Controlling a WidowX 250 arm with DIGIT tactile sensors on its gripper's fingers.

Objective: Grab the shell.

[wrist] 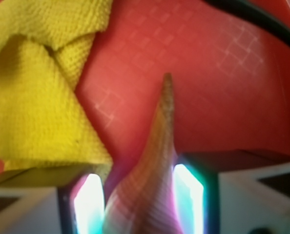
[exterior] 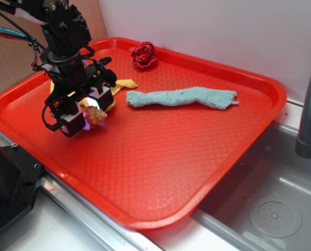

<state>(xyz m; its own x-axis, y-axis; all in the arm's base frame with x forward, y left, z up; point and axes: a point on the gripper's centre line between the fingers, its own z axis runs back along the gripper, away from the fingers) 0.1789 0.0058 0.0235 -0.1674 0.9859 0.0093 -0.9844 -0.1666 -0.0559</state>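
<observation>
The shell (exterior: 97,115), tan-brown and ridged, sits between the two fingers of my gripper (exterior: 90,113) at the left side of the red tray (exterior: 160,172). In the wrist view the shell (wrist: 157,156) fills the gap between the glowing pads (wrist: 188,197), and its pale point aims away over the tray floor. My gripper (wrist: 140,197) is shut on it. I cannot tell whether the shell rests on the tray or hangs just above it.
A yellow cloth (exterior: 125,83) lies crumpled just behind the gripper, and fills the wrist view's left side (wrist: 32,97). A light blue cloth (exterior: 181,98) stretches across the tray's middle. A dark red rose-shaped fabric ball (exterior: 144,55) sits at the far rim. A sink (exterior: 270,209) and grey faucet (exterior: 310,104) lie to the right.
</observation>
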